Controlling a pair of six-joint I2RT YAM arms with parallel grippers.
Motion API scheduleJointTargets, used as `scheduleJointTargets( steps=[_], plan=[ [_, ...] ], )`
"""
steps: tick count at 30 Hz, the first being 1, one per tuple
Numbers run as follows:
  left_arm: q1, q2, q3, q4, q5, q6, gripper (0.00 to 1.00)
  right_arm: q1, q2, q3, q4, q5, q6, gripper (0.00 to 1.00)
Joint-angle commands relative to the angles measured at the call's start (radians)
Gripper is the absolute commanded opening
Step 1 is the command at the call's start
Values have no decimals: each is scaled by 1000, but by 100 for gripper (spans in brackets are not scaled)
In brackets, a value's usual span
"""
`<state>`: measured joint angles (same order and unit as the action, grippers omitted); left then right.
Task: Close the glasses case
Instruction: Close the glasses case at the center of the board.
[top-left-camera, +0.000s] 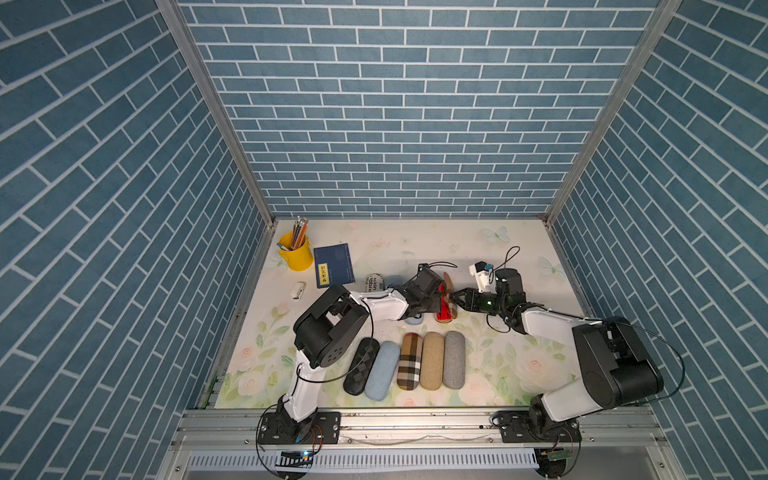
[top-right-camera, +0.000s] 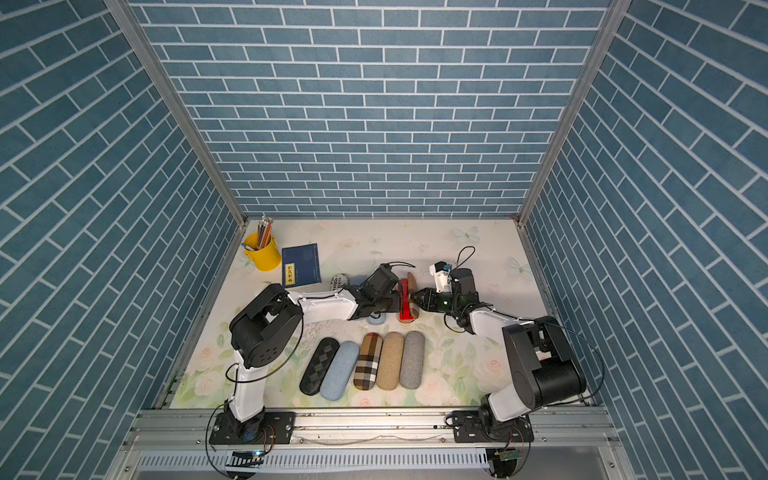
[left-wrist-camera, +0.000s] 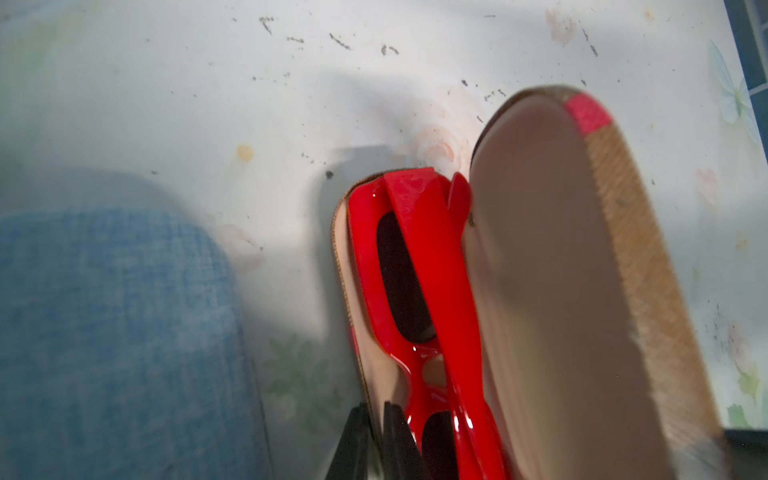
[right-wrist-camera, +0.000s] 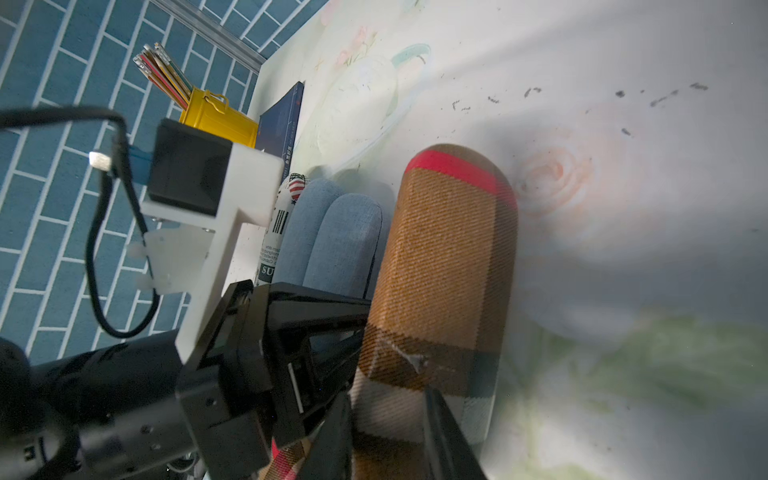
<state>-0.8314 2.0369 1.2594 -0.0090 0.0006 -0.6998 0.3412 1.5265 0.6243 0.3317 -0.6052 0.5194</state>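
The glasses case (top-left-camera: 446, 316) sits mid-table in both top views, just above a row of 5 closed cases (top-left-camera: 409, 361), with its long axis running up and down the frame. It is open: red sunglasses (left-wrist-camera: 415, 266) lie in the base, and the lid (right-wrist-camera: 444, 257) stands up along the base's right-hand edge. The left gripper (left-wrist-camera: 374, 409) is clamped on the base's left-hand rim, steadying it. The right gripper (right-wrist-camera: 386, 399) lies to the right of the case, jaws slightly apart and tips against the lid's outer face, so it is the arm nearer the lid. Closing likely means pushing the lid leftward in frame, over the sunglasses.
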Motion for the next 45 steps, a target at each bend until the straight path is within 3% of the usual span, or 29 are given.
scheduleJointTargets(
  steps=[1, 13, 17, 20, 32, 40, 45],
  plan=[
    [-6, -20, -20, 22, 26, 11, 12, 47, 62, 13, -35, 46, -4, 27],
    [-5, -56, -44, 71, 56, 12, 12, 114, 168, 15, -22, 123, 15, 24],
    [-3, -181, -100, 75, 15, -9, 32, 122, 181, 6, 2, 134, 28, 24],
    [6, -246, -126, 72, 26, -25, 42, 131, 193, 19, -1, 136, 28, 24],
    [30, -348, -198, 119, 38, -62, 44, 171, 221, 72, -17, 153, 31, 25],
    [177, -586, -348, 69, -13, -66, 46, 171, 156, 82, -24, 160, 37, 29],
    [273, -783, -441, -38, -80, -49, 51, 162, -28, 55, -121, 241, 13, 34]
  ],
)
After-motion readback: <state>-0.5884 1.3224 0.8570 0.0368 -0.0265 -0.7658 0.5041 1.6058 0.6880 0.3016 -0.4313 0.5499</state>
